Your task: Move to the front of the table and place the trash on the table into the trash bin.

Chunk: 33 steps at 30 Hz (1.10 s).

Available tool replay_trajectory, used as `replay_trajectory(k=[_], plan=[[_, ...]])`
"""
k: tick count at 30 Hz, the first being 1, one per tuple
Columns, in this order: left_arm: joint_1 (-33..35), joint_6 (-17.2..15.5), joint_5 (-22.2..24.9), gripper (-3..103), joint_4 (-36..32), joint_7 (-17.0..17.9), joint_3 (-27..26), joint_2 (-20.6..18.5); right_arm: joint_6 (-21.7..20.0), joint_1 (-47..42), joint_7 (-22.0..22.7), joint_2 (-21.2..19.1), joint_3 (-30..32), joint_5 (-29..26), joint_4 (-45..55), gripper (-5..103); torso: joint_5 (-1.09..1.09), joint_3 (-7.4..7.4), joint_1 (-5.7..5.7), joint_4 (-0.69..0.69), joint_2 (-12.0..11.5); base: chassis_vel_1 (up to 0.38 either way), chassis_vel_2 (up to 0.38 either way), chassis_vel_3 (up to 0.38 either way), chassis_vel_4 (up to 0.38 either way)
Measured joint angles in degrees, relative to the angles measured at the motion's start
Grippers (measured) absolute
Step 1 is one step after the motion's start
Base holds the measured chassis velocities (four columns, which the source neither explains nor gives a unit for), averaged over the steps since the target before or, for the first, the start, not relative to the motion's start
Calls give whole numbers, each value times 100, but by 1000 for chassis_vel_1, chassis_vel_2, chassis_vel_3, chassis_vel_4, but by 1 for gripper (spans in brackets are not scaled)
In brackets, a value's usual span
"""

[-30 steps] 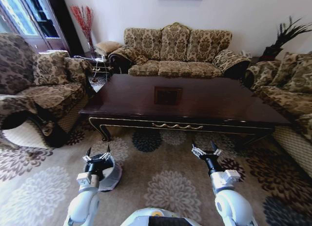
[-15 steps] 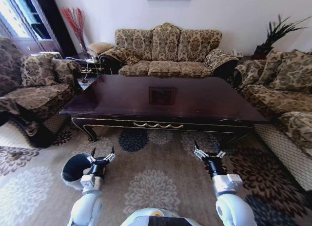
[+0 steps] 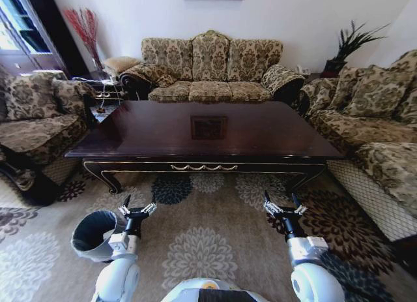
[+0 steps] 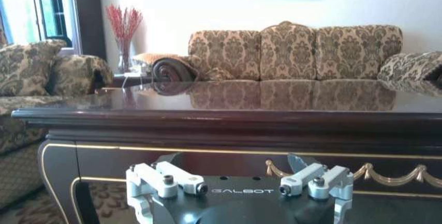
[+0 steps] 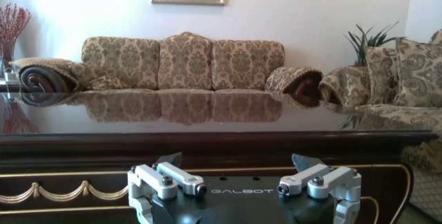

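The dark wooden bench stands ahead on the patterned carpet, its glossy top mirroring the sofa behind. The grey bin sits on the carpet just beside the left claw. Both it and the right claw hang before the bench, fingers apart, holding nothing.

I'm looking at the table, dark glossy wood with gold trim on its apron, standing on the patterned carpet. Its top reflects the sofa behind it. The trash bin sits on the carpet, near the table's front-left leg.
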<state>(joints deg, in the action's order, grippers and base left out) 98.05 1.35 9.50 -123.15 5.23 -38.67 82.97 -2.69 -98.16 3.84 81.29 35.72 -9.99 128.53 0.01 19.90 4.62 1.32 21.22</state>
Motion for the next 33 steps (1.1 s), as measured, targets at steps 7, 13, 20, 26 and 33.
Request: replay_trajectory(k=[7,13,20,26,33], plan=[[93,-82,-39,100,-86,-2,24,12,15,-46,-8,6,38,-10,97,100,0,-61,-41,-1,-103,0,0,0,0],[141,-92,-41,100,-164,-23,43,9,49,-103,-31,-17,110,-37,145,100,-1,-172,-94,-1,-268,0,0,0,0],[169,-80,-13,100,-176,-38,43,9,58,-132,-41,-3,136,-47,190,100,-1,-236,-127,-1,-363,0,0,0,0],[216,200,363,100,-220,-128,32,10,150,-320,-164,105,248,-54,316,100,-1,-378,-197,-2,-578,0,0,0,0],[233,17,444,100,-432,-204,95,-48,-29,-783,-255,74,151,-127,868,100,-2,-404,-207,-1,-609,0,0,0,0]])
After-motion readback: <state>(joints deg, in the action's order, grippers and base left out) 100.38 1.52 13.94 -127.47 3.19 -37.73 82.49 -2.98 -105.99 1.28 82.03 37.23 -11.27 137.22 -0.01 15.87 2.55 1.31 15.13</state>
